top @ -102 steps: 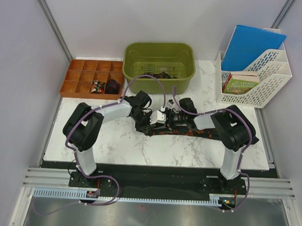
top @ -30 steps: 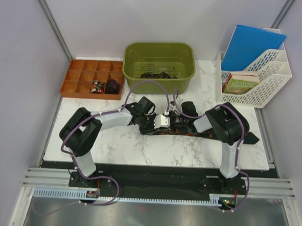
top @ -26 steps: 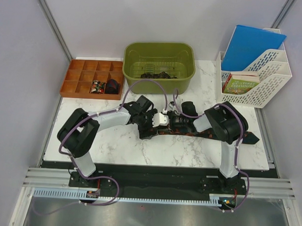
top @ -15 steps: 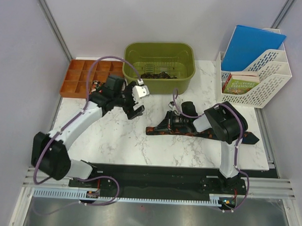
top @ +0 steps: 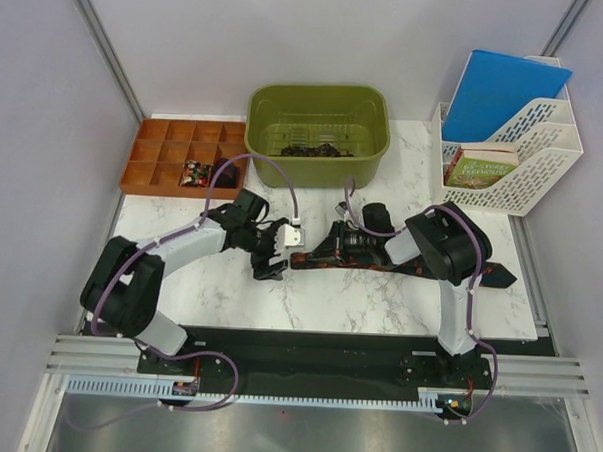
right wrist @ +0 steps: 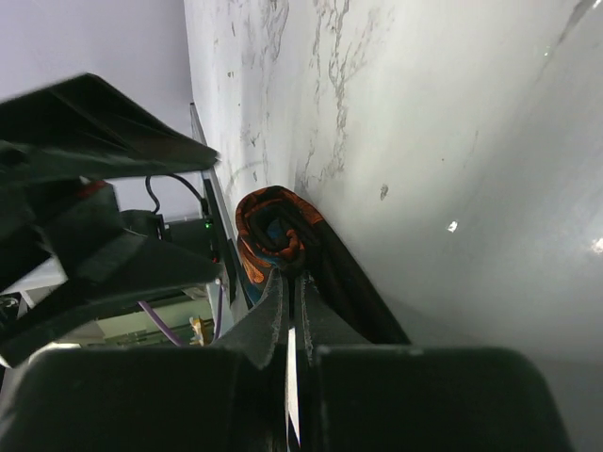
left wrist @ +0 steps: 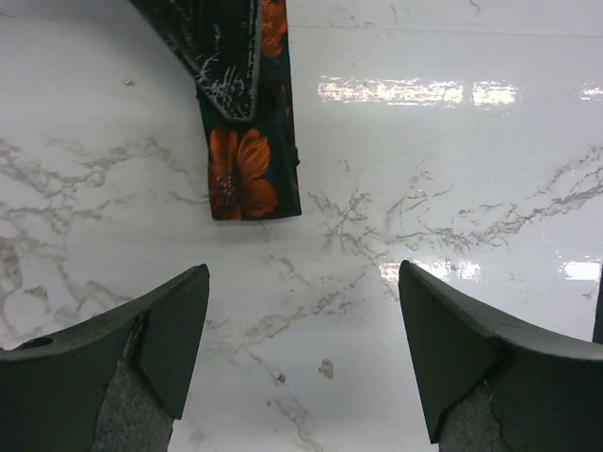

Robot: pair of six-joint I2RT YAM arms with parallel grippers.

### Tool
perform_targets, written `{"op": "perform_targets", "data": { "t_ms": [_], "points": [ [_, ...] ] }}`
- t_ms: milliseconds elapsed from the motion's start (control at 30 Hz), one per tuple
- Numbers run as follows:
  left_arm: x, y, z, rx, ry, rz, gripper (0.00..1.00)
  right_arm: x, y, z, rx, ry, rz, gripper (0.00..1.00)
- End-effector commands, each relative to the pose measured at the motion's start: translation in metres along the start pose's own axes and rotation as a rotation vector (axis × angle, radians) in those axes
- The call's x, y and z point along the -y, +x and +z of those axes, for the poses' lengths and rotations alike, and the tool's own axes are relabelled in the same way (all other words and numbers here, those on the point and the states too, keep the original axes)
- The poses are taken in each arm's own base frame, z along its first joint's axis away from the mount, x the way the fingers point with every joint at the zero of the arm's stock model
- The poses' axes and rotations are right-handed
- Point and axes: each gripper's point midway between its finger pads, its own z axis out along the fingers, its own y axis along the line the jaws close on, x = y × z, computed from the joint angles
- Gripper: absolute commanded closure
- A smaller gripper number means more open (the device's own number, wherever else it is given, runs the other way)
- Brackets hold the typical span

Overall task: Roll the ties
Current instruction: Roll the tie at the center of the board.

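Observation:
A black tie [top: 420, 269] with orange blotches lies across the table's middle, its wide tip reaching past the right arm. Its left part is wound into a small coil [right wrist: 276, 229] sitting right at the tips of my right gripper [right wrist: 287, 275], which is shut on the tie there [top: 331, 245]. My left gripper [top: 278, 251] hovers just left of the tie, open and holding nothing. In the left wrist view its fingers [left wrist: 174, 325] stand wide apart over bare marble, and the tie's square end [left wrist: 252, 179] lies flat just ahead of them.
The green bin [top: 287, 105] at the back holds several dark coiled ties [top: 310, 146]. An orange divided tray [top: 155, 145] at the back left has two coils [top: 209, 172] in its front cells. A white file rack [top: 530, 146] with a blue folder stands at the back right.
My left gripper opened and let go of the tie. It swung up toward the bin and tray, then came back down beside the tie's left end. My right gripper stayed put.

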Motion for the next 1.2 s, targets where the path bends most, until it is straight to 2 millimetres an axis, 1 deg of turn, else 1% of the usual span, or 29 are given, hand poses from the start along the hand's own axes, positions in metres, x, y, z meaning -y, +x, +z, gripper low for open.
{"op": "perform_targets", "data": {
  "t_ms": [0,33,67,200,333,467,567,600,633,667,733,767,833,900,967,1033,1067,1167],
  "points": [
    [-0.026,-0.01,0.014,0.009,-0.072,0.148,0.13,0.055,0.014,0.002,0.024,0.158,0.045,1.0],
    [-0.025,-0.005,0.02,-0.004,-0.071,0.143,0.13,0.058,0.015,0.002,0.02,0.163,0.046,1.0],
    [-0.03,-0.006,0.022,0.0,-0.087,0.15,0.14,0.059,0.016,0.002,0.017,0.166,0.05,1.0],
    [-0.04,0.002,0.031,-0.038,-0.116,0.132,0.15,0.06,0.018,0.001,0.009,0.172,0.052,1.0],
    [-0.038,-0.006,0.038,-0.028,-0.093,0.163,0.19,0.062,0.021,0.0,0.006,0.18,0.063,1.0],
    [-0.03,-0.009,0.043,-0.032,-0.056,0.163,0.21,0.064,0.021,-0.001,0.004,0.197,0.074,1.0],
    [-0.03,-0.009,0.046,-0.037,-0.051,0.149,0.32,0.068,0.023,-0.002,0.002,0.214,0.084,1.0],
    [-0.033,-0.01,0.046,-0.045,-0.06,0.136,0.4,0.069,0.023,-0.003,0.004,0.219,0.086,1.0],
    [-0.034,-0.008,0.046,-0.057,-0.064,0.126,0.44,0.07,0.024,-0.003,0.001,0.219,0.09,1.0],
    [-0.034,-0.006,0.046,-0.067,-0.062,0.112,0.51,0.07,0.024,-0.003,0.002,0.221,0.09,1.0],
    [-0.038,-0.007,0.041,-0.073,-0.076,0.096,0.55,0.07,0.024,-0.002,-0.001,0.22,0.089,1.0],
    [-0.039,-0.01,0.039,-0.059,-0.076,0.088,0.57,0.069,0.023,-0.003,0.003,0.22,0.092,1.0],
    [-0.04,-0.018,0.029,-0.03,-0.089,0.085,0.6,0.066,0.021,-0.003,0.011,0.214,0.086,1.0],
    [-0.04,-0.029,0.022,0.004,-0.092,0.092,0.62,0.064,0.022,-0.003,0.015,0.21,0.096,1.0],
    [-0.037,-0.046,0.014,0.043,-0.08,0.091,0.63,0.061,0.022,-0.001,0.016,0.204,0.088,1.0],
    [-0.035,-0.055,0.014,0.056,-0.067,0.09,0.64,0.059,0.022,0.003,0.014,0.202,0.084,1.0],
    [-0.033,-0.067,0.015,0.069,-0.057,0.099,0.65,0.058,0.021,0.005,0.013,0.2,0.083,1.0],
    [-0.032,-0.079,0.023,0.078,-0.032,0.084,0.66,0.055,0.021,0.009,0.014,0.19,0.087,1.0]
  ]
}}
